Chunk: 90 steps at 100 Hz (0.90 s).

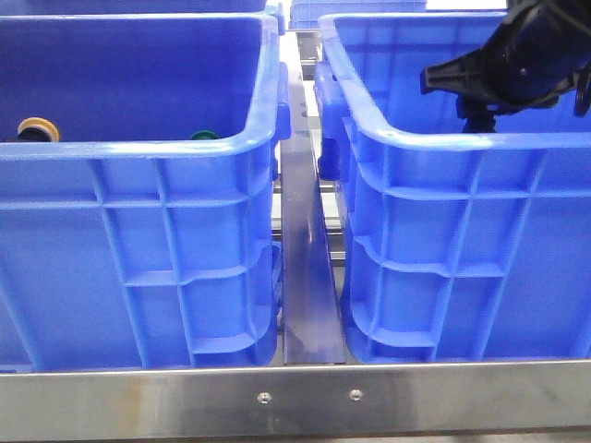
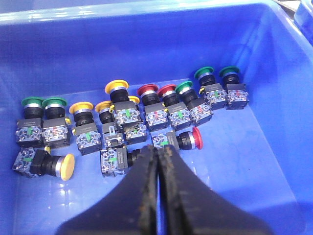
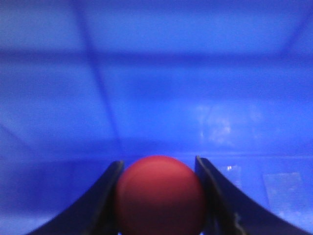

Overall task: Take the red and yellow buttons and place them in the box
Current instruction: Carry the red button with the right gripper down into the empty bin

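Red button (image 3: 160,196) sits clamped cap-outward between the right gripper's (image 3: 159,200) fingers, hanging inside the right-hand box (image 1: 462,138) with only blue wall and floor ahead, so I'd say release comes straight down. Over in the left bin (image 2: 274,147), the left gripper (image 2: 158,156) hovers pressed shut, empty, above the yellow buttons (image 2: 116,88).

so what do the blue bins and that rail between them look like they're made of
Blue bins: likely moulded plastic, given the uniform colour, ribbed walls and soft sheen. Rail between them: looks like brushed metal, perhaps aluminium or steel, grey with streaky reflections.
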{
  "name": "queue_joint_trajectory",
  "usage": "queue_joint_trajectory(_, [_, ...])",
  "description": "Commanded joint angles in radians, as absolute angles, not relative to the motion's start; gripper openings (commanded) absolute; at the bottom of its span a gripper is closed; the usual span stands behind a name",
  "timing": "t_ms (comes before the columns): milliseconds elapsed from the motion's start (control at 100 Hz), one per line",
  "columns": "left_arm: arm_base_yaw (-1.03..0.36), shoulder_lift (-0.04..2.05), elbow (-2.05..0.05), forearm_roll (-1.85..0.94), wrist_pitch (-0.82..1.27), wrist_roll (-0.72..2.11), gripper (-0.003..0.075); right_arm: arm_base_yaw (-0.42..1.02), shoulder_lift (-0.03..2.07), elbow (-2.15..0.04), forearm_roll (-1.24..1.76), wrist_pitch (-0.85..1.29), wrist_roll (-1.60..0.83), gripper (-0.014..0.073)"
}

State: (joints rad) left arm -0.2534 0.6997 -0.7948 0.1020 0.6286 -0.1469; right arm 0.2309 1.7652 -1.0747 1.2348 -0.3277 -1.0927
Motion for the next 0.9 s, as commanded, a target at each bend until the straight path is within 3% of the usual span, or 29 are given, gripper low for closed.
queue_joint_trajectory(0, [-0.25, 0.696, -0.823, 0.096, 0.551, -0.155, -0.002, 0.229, 1.733, -1.108, 1.202, -0.376, -1.104, 0.0233])
queue_joint_trajectory(530, [-0.25, 0.696, -0.823, 0.094, 0.551, -0.155, -0.002, 0.229, 1.791, -1.104, 1.256, -0.33, -1.105, 0.0246])
queue_joint_trajectory(630, [-0.25, 0.696, -0.823, 0.094, 0.553, -0.155, -0.002, 0.229, 1.791, -1.104, 1.256, -0.312, -1.105, 0.0347])
queue_joint_trajectory(800, [-0.25, 0.696, -0.823, 0.094, 0.561, -0.155, -0.002, 0.229, 1.774, -1.104, 1.311, -0.296, -1.107, 0.0653])
queue_joint_trajectory(890, [-0.25, 0.696, -0.823, 0.094, 0.561, -0.155, -0.002, 0.229, 1.748, -1.104, 1.342, -0.297, -1.137, 0.0643])
